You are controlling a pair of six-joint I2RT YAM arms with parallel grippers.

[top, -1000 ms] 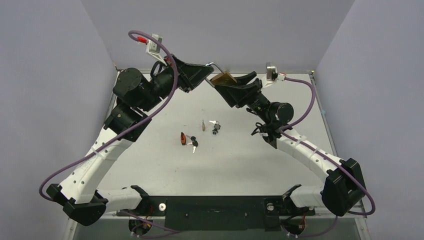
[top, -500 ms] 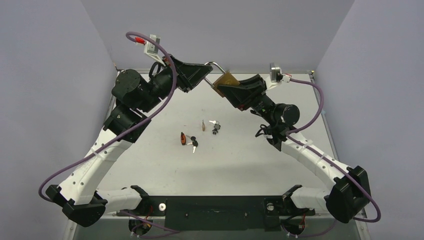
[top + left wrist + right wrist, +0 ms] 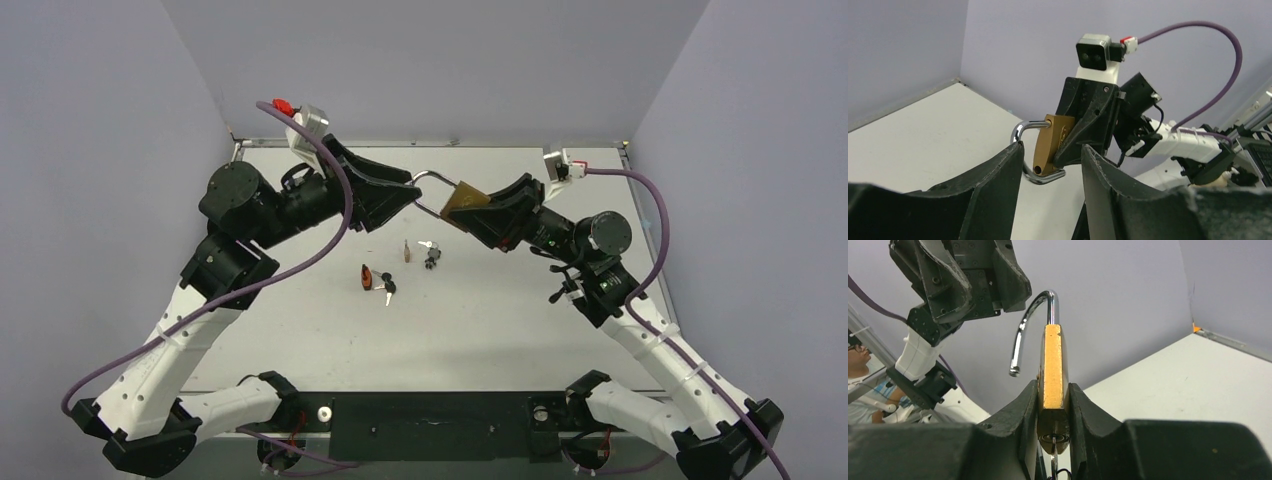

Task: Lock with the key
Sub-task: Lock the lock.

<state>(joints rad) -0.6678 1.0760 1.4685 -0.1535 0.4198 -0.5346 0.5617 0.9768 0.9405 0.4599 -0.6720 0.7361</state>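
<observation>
The brass lock (image 3: 461, 203) is held in the air above the back middle of the table, clamped by its flat sides in my right gripper (image 3: 480, 212). In the right wrist view the lock (image 3: 1052, 360) stands upright between the fingers of the gripper (image 3: 1053, 390). Its silver shackle (image 3: 1024, 330) is swung open with the free end out of the body. A key (image 3: 1053, 456) sits in the keyhole at the bottom. My left gripper (image 3: 407, 194) is open right by the shackle (image 3: 428, 183). In the left wrist view the lock (image 3: 1047, 150) lies just beyond the open gripper (image 3: 1050, 150).
On the table (image 3: 500, 320) below lie a small orange-red object (image 3: 367, 277), a tiny brown piece (image 3: 405, 250) and two loose key bunches (image 3: 430, 252) (image 3: 386, 288). Grey walls close in the back and sides.
Both arms have drawn back from the far wall toward the middle of the table, carrying the lock nearer and lower. The right wrist has turned; the left gripper stayed by the shackle.
</observation>
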